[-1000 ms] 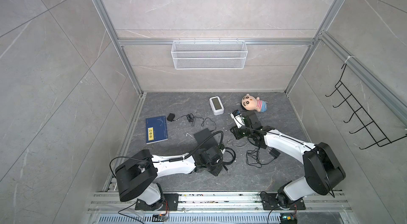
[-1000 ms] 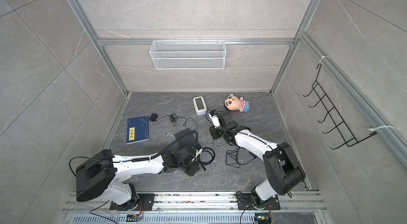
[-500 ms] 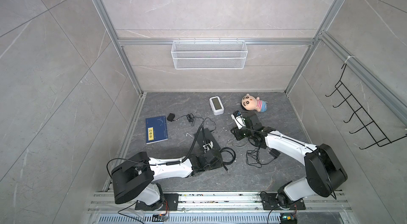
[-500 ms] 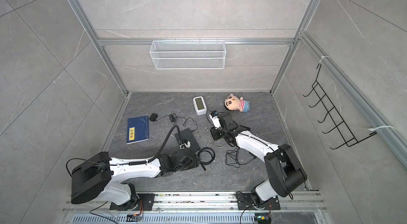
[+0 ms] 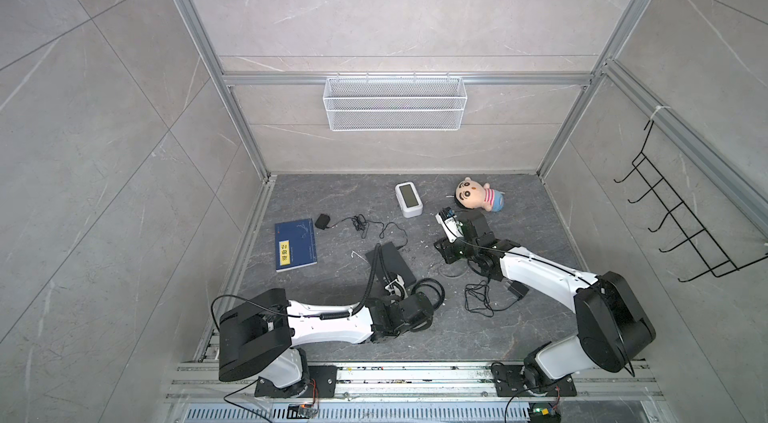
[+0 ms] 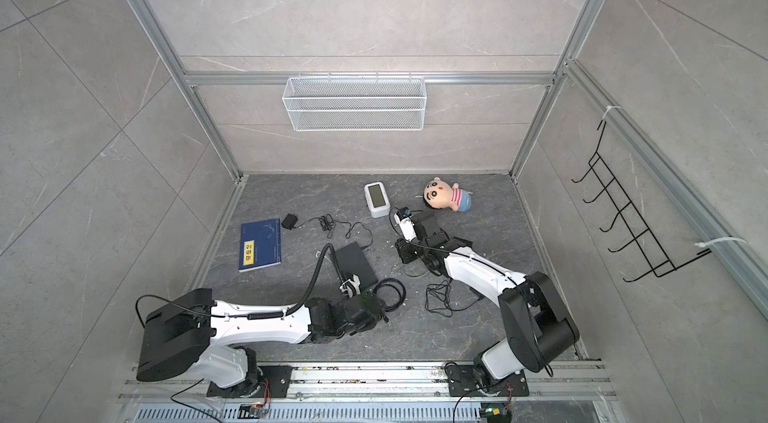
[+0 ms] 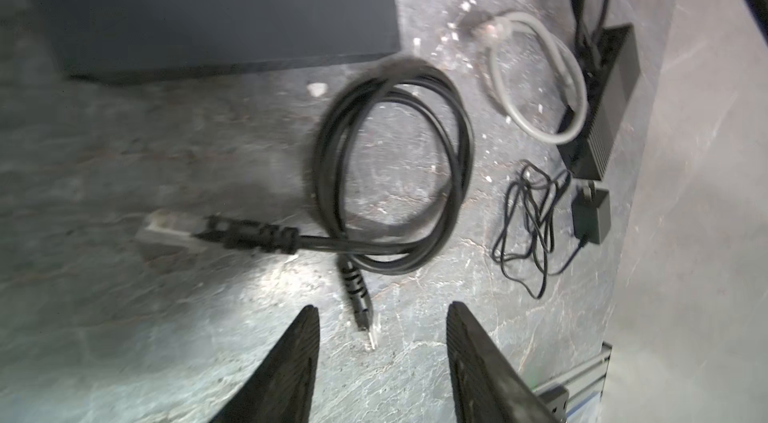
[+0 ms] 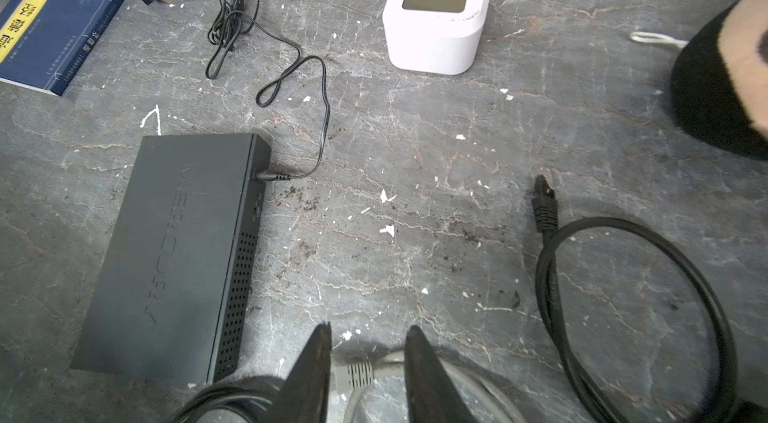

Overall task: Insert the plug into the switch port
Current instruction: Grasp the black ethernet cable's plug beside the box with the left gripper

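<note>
Find left gripper (image 7: 382, 308) low over the table (image 7: 124, 317), fingers spread wide, gripping nothing

Note plug (image 7: 358, 290) of the coiled black cable (image 7: 465, 159) lying flat on the table, tip reaching into the gap between the fingers, touching neither

See switch (image 7: 208, 5) flat on the table just beyond the coil, apart from the plug, with a thin power lead (image 8: 320, 130) seated in its end

Find right gripper (image 8: 370, 331) well to the right of the switch in both top views, fingers partly apart, ribbed end of the grey cable (image 8: 357, 373) between them; cannot tell whether pinched or merely straddled
</note>
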Robot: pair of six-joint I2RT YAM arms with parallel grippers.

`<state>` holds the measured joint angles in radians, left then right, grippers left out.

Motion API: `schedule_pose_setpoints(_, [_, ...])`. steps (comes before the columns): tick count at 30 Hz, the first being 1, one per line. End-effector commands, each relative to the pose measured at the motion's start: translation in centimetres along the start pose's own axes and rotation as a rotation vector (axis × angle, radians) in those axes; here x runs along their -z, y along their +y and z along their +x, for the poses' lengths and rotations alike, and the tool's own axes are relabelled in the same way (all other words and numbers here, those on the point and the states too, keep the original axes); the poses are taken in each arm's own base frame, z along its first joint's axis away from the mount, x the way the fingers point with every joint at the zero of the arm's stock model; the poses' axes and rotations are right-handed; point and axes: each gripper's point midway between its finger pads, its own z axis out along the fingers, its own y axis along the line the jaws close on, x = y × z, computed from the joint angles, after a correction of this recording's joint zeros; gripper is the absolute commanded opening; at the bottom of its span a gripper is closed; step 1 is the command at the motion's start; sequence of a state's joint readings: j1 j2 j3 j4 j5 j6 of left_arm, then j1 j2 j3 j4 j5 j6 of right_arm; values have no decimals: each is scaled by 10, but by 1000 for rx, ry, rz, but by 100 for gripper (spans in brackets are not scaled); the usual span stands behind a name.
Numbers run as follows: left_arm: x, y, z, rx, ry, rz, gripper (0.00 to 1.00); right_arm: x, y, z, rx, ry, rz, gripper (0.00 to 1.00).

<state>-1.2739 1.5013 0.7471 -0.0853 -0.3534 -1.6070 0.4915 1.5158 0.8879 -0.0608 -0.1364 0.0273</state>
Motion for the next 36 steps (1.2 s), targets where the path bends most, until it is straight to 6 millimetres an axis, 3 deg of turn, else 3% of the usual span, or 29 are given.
schedule_pose_setpoints(1, [-3,14,-10,116,-70,-60,55,-4,3,6,-3,8,-17,34])
schedule_pose_setpoints(13, [-38,39,-5,196,-100,-66,56,-8,7,6,0,11,-38,34])
schedule_pose_setpoints(28, [-30,90,-22,314,-216,-242,48,-12,11,7,-3,15,-69,34])
schedule_pose_setpoints(36, [-45,97,-20,345,-182,-249,39,-11,14,6,0,16,-82,34])
